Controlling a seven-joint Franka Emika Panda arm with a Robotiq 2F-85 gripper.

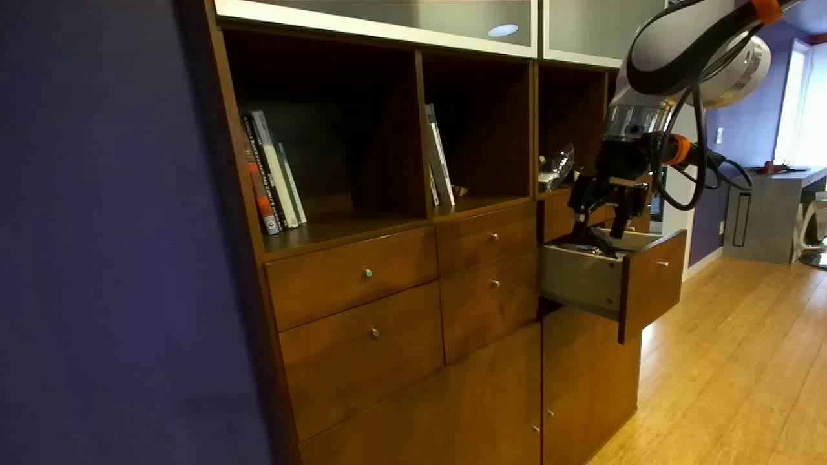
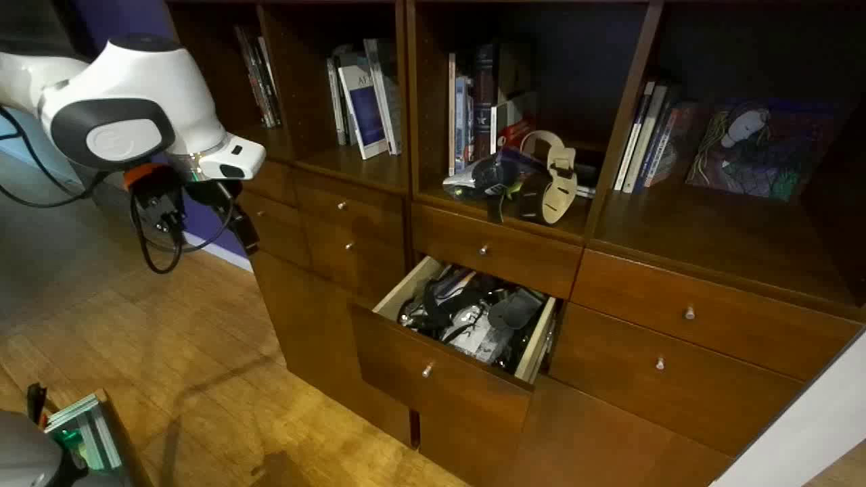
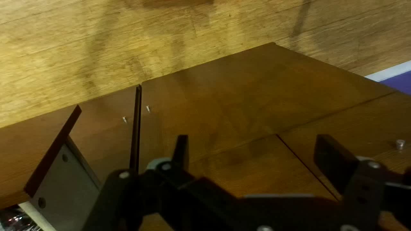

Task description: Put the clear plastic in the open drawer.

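Note:
The open drawer, medium-brown wood with a small knob, shows in both exterior views (image 1: pixel 654 284) (image 2: pixel 443 379) and at the left of the wrist view (image 3: pixel 65 189). It holds dark items and some shiny plastic. A crumpled clear plastic (image 1: pixel 561 166) lies on the shelf above; in an exterior view clear plastic (image 2: pixel 467 179) shows there beside a tan strap. My gripper (image 3: pixel 252 152) is open, its fingers wide apart with nothing between them. It hangs beside the drawer, in front of closed drawer fronts. In an exterior view the gripper (image 1: pixel 601 226) overlaps the drawer; in the other it shows at the left.
Books (image 2: pixel 473 115) and a tan strap (image 2: pixel 558 182) are on the open shelves. Closed drawers (image 1: pixel 362 336) with small knobs surround the open one. The wooden floor (image 3: pixel 96 48) lies below. A box with green items (image 2: pixel 84 433) is at the lower left of an exterior view.

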